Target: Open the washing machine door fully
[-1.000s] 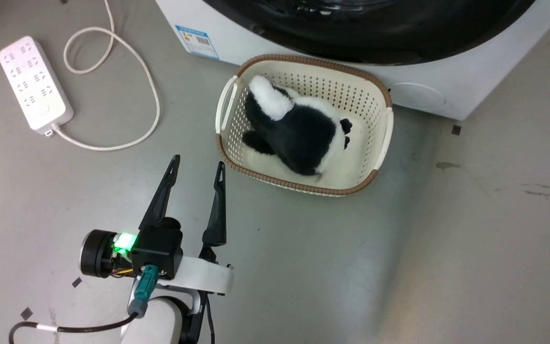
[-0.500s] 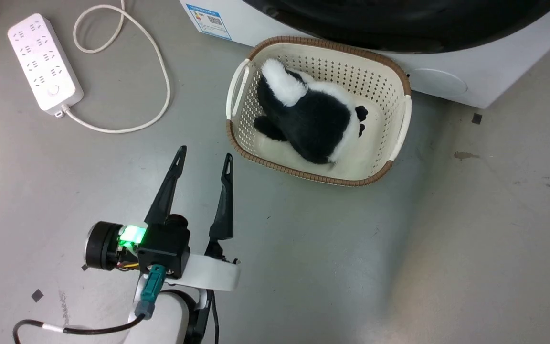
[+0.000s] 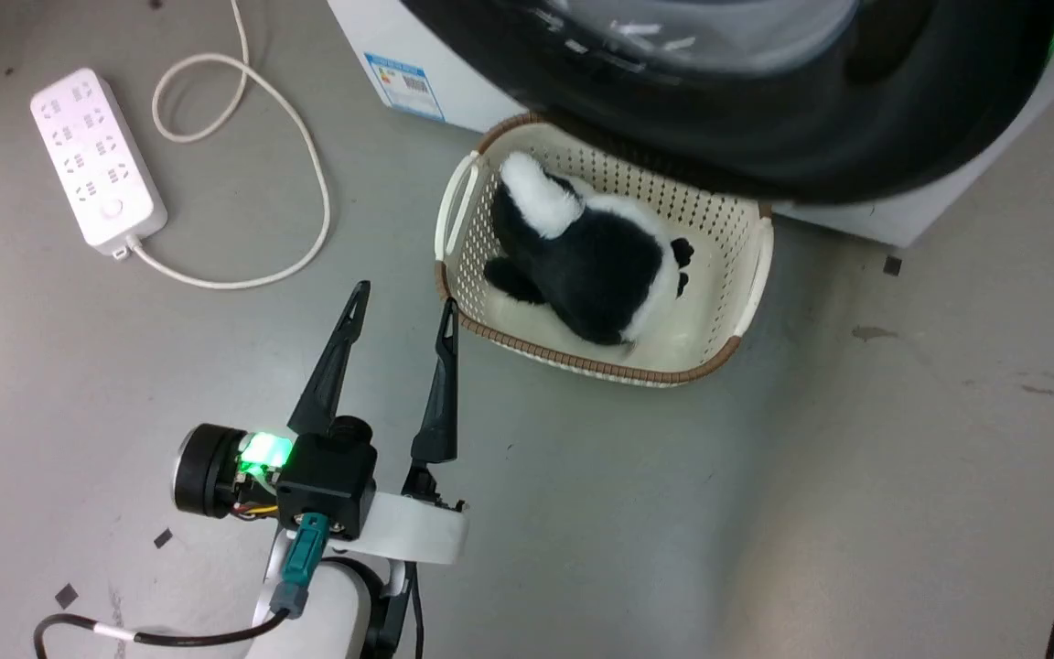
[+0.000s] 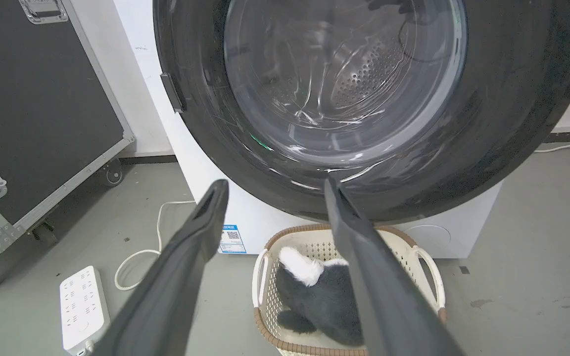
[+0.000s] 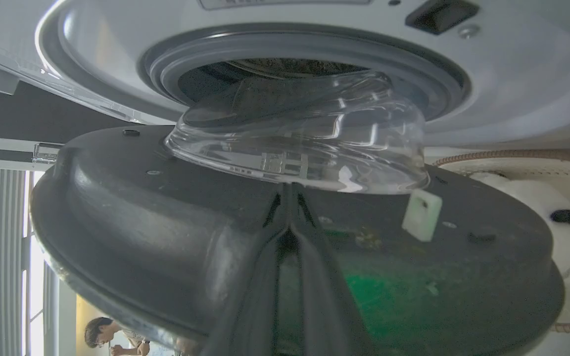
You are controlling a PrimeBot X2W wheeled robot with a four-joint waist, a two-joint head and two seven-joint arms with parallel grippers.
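Observation:
The washing machine door [image 3: 856, 137] stands partly swung out from the white washing machine [image 3: 371, 37], and its glossy black rim overhangs the basket's far side. In the left wrist view the door [image 4: 502, 123] faces me, with the steel drum visible through its glass. My left gripper [image 3: 404, 297] hovers open over the floor, left of the basket and apart from the door. In the right wrist view my right gripper [image 5: 287, 187] is shut, its tips against the door's inner face [image 5: 141, 198] just below the bulging glass bowl [image 5: 305, 133]. The grey gasket [image 5: 265, 49] lies behind.
A cream basket [image 3: 756, 265] holding a black-and-white plush toy [image 3: 591, 265] sits on the floor under the door. A white power strip [image 3: 97, 156] and its cable [image 3: 307, 165] lie to the left. A black flight case [image 4: 32, 99] stands beside the machine. A person [image 5: 99, 333] is far off.
The door has swung outward and now hangs over the basket's far rim. The head camera has shifted. My left gripper stays open in the same pose.

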